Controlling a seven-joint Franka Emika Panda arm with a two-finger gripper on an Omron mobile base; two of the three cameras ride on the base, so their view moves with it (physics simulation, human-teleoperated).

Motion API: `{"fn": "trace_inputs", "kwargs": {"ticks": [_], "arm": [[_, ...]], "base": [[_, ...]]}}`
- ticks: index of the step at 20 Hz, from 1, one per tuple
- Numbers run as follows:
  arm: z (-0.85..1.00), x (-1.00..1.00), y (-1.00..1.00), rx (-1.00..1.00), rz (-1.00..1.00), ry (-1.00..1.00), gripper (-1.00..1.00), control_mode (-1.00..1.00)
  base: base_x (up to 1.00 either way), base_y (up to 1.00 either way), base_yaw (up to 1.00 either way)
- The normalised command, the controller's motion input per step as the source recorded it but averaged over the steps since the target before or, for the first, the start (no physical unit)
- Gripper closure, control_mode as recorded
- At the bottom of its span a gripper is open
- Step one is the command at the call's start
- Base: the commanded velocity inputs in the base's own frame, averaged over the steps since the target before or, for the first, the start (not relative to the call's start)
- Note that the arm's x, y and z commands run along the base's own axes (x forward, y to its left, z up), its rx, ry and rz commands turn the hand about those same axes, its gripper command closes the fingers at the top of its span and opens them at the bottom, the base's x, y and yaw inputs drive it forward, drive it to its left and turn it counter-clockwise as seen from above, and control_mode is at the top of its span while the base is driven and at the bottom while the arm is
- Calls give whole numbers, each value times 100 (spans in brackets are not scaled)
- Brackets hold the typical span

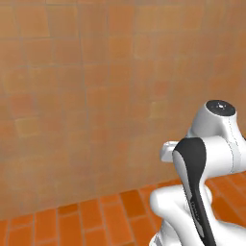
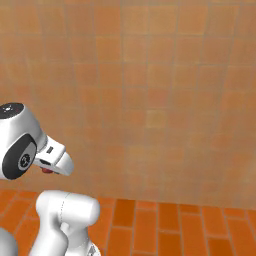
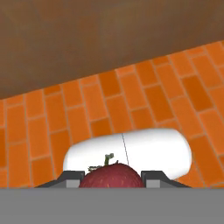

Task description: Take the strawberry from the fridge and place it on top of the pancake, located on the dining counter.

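A tan tiled wall stands ahead of the arm and meets an orange brick floor along a straight edge; between the wall and the robot the floor lies bare. In the hand view the same brick floor spreads out beyond the fingers up to the brown base of the wall.

One strawberry is there, dark red with a small green stalk. It sits between the two fingertips, which are clenched against its sides. In the right base view a speck of red shows under the white hand.
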Motion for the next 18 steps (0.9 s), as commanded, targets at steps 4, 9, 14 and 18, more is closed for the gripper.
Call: {"fn": "trace_inputs", "kwargs": {"ticks": [4, 9, 14, 18], "arm": [[0, 0, 0, 0, 0, 0, 100, 100], [0, 0, 0, 0, 0, 0, 100, 100], [0, 0, 0, 0, 0, 0, 100, 100], [0, 0, 0, 0, 0, 0, 100, 100]], "base": [[84, -43, -25], [84, -41, -57], [62, -29, -69], [59, -25, -71]]}}
